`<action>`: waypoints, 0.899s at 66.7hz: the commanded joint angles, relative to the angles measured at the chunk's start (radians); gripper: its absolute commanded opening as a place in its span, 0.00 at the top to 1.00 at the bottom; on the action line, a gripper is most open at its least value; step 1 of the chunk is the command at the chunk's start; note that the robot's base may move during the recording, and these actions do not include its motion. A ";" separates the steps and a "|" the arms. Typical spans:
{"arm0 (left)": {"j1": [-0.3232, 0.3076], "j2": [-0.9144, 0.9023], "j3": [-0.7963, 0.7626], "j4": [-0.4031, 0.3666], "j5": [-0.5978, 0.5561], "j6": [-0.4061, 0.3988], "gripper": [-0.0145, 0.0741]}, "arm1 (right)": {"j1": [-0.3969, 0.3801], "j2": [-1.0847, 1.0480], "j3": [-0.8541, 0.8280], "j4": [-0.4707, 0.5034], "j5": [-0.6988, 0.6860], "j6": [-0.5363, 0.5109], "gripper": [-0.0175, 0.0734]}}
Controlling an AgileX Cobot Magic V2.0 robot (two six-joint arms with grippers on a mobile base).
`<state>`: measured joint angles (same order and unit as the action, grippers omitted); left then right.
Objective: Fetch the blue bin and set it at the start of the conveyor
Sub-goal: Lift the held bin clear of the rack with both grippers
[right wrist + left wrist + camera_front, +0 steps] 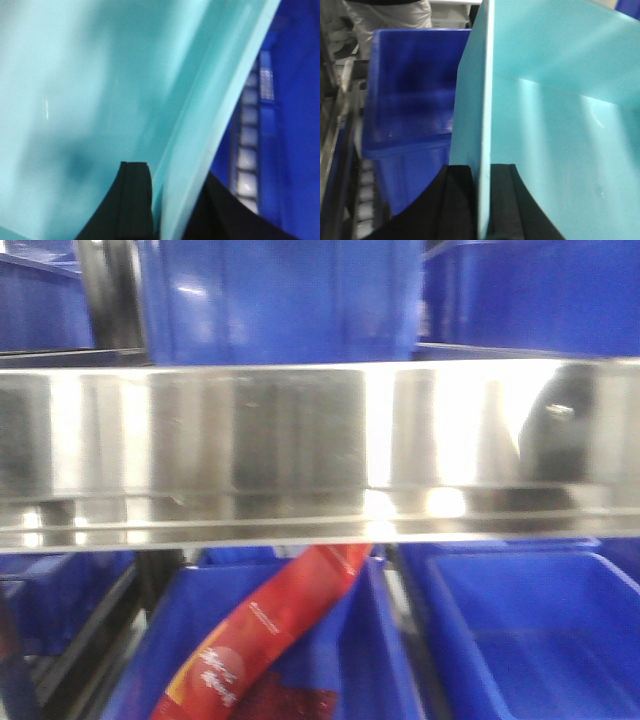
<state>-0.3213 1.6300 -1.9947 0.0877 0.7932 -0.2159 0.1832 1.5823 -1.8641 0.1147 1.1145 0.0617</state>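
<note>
The blue bin [555, 125], pale turquoise with smooth walls, fills the right of the left wrist view and most of the right wrist view [95, 85]. My left gripper [484, 200] is shut on its left wall, one black finger outside, one inside. On the opposite wall my right gripper [172, 200] is shut the same way, the rim running up between its black fingers. Neither the bin nor the grippers appear in the front view. The conveyor start is out of view.
A shiny steel shelf rail [320, 450] crosses the front view, with dark blue bins above [280, 295] and below [530, 630]; one lower bin holds a red packet [265, 630]. Another dark blue bin [410, 100] sits left of the turquoise one on rollers [362, 210]. Rollers [247, 160] show at right.
</note>
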 commanded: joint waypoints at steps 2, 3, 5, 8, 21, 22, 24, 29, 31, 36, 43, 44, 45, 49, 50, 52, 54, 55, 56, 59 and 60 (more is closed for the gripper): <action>-0.003 -0.019 -0.012 -0.027 -0.104 -0.013 0.96 | 0.001 -0.021 -0.009 -0.003 -0.001 -0.045 0.97; -0.003 -0.019 -0.012 -0.027 -0.104 -0.013 0.96 | 0.001 -0.021 -0.009 -0.003 -0.001 -0.045 0.97; -0.003 -0.019 -0.012 -0.027 -0.104 -0.013 0.96 | 0.001 -0.021 -0.009 -0.003 -0.001 -0.045 0.97; -0.003 -0.019 -0.012 -0.027 -0.104 -0.013 0.96 | 0.001 -0.021 -0.009 -0.003 -0.001 -0.045 0.97; -0.003 -0.019 -0.012 -0.027 -0.104 -0.013 0.96 | 0.001 -0.021 -0.009 -0.003 -0.001 -0.045 0.97; -0.003 -0.019 -0.012 -0.027 -0.104 -0.013 0.96 | 0.001 -0.021 -0.009 -0.003 -0.001 -0.045 0.97; -0.003 -0.019 -0.012 -0.027 -0.104 -0.013 0.96 | 0.001 -0.021 -0.009 -0.003 -0.001 -0.045 0.97; -0.003 -0.019 -0.012 -0.027 -0.104 -0.013 0.96 | 0.001 -0.021 -0.009 -0.003 -0.001 -0.045 0.97; -0.003 -0.019 -0.012 -0.027 -0.104 -0.013 0.96 | 0.001 -0.021 -0.009 -0.003 -0.001 -0.045 0.97; -0.003 -0.019 -0.012 -0.027 -0.104 -0.013 0.96 | 0.001 -0.021 -0.009 -0.003 -0.001 -0.045 0.97; -0.003 -0.019 -0.012 -0.027 -0.104 -0.013 0.96 | 0.001 -0.021 -0.009 -0.003 -0.004 -0.045 0.97; -0.003 -0.019 -0.012 -0.027 -0.104 -0.013 0.96 | 0.001 -0.021 -0.009 -0.003 -0.004 -0.045 0.97; -0.003 -0.019 -0.012 -0.027 -0.104 -0.013 0.96 | 0.001 -0.021 -0.009 -0.003 -0.004 -0.045 0.97; -0.003 -0.019 -0.012 -0.027 -0.104 -0.013 0.96 | 0.001 -0.021 -0.009 -0.003 -0.004 -0.045 0.97; -0.003 -0.019 -0.012 -0.024 -0.106 -0.013 0.96 | 0.001 -0.021 -0.009 -0.003 -0.004 -0.045 0.97; -0.003 -0.019 -0.012 -0.019 -0.106 -0.013 0.96 | 0.001 -0.021 -0.009 -0.001 -0.004 -0.045 0.97; -0.003 -0.017 -0.012 -0.016 -0.106 -0.013 0.96 | -0.001 -0.021 -0.009 -0.001 -0.004 -0.045 0.97; -0.003 -0.017 -0.012 -0.016 -0.106 -0.013 0.96 | -0.001 -0.021 -0.009 -0.001 -0.004 -0.045 0.97; -0.003 -0.017 -0.012 -0.016 -0.106 -0.013 0.96 | -0.001 -0.021 -0.009 -0.001 -0.004 -0.045 0.97; -0.003 -0.017 -0.012 -0.016 -0.106 -0.013 0.96 | -0.001 -0.021 -0.009 -0.001 -0.005 -0.045 0.97; -0.003 -0.017 -0.012 -0.016 -0.106 -0.013 0.96 | -0.001 -0.021 -0.009 -0.001 -0.005 -0.045 0.97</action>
<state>-0.3195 1.6300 -1.9934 0.0919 0.7629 -0.2112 0.1832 1.5741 -1.8685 0.1197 1.1211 0.0617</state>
